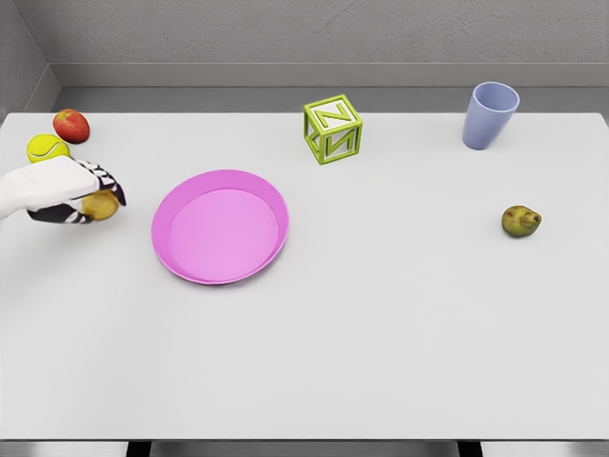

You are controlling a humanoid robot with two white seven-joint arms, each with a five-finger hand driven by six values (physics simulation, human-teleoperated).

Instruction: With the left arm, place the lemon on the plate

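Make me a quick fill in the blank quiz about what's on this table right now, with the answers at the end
1. The left hand is closed around the ____.
2. The pink plate holds ____.
3. The tennis ball lies next to the ____, at the table's far left.
4. The letter block is ____ in color.

Answers: lemon; nothing; apple; green

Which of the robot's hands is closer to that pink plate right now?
The left. The left hand sits just left of the pink plate, fingers wrapped around the lemon. The right hand is not in view, so its distance cannot be judged.
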